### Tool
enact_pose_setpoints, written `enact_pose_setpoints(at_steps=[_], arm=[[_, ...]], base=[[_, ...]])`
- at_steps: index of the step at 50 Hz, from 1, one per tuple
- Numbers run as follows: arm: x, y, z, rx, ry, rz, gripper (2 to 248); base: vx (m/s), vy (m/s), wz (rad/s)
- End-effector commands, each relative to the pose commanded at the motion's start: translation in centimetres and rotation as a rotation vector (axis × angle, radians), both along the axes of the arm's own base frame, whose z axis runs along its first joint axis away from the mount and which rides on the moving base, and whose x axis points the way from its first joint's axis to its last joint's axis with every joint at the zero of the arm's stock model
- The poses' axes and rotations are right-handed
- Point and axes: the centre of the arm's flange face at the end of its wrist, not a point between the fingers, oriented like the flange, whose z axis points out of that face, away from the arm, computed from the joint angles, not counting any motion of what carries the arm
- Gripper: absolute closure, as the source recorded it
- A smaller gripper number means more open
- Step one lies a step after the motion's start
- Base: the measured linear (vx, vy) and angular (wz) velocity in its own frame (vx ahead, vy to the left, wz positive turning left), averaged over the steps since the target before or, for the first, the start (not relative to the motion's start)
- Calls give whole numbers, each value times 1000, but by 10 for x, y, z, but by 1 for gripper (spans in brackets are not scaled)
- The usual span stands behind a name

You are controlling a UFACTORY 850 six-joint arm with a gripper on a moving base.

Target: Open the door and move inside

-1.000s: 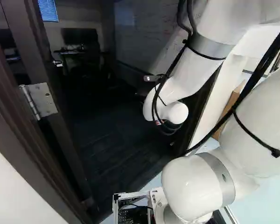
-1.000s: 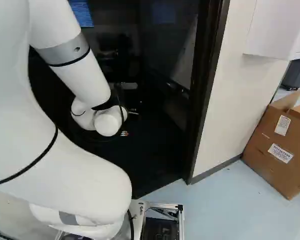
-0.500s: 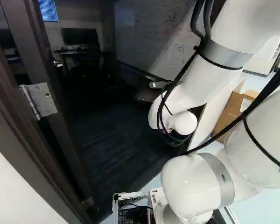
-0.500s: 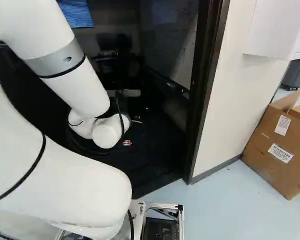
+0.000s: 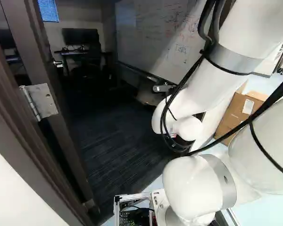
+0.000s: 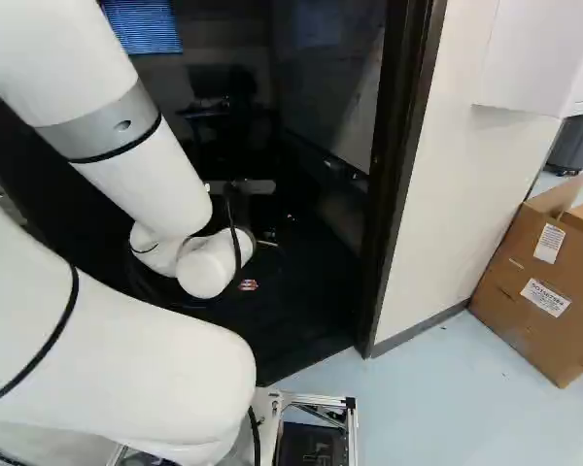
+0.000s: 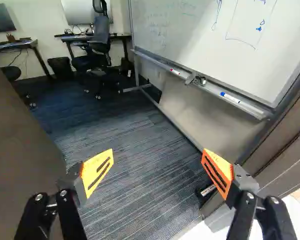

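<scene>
While the door (image 5: 63, 141) stands open at the left of the left base view, its hinge plate (image 5: 48, 100) showing and its handle (image 5: 59, 64) farther in, the arm (image 5: 210, 77) reaches into the doorway. The gripper (image 7: 157, 152) has its fingers spread wide, with nothing between the orange pads (image 7: 217, 172) (one looks nearly yellow in the light). In the wrist view, the door panel rises beside one finger and the door frame (image 7: 290, 145) beside the other. Ahead lie dark carpet (image 7: 135, 132) and a whiteboard (image 7: 210, 45) with markers on its tray, then a chair (image 7: 99, 37) at a desk. A cardboard box (image 6: 525, 316) sits at the right of the right base view.
</scene>
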Motion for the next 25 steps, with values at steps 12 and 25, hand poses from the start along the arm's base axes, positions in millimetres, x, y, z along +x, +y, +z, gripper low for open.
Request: enact_pose_setpoints(at_steps=[12, 25], arm=[[0, 0, 0, 0, 0, 0, 3], [0, 0, 0, 0, 0, 0, 3]], base=[[0, 0, 0], [-6, -6, -9]])
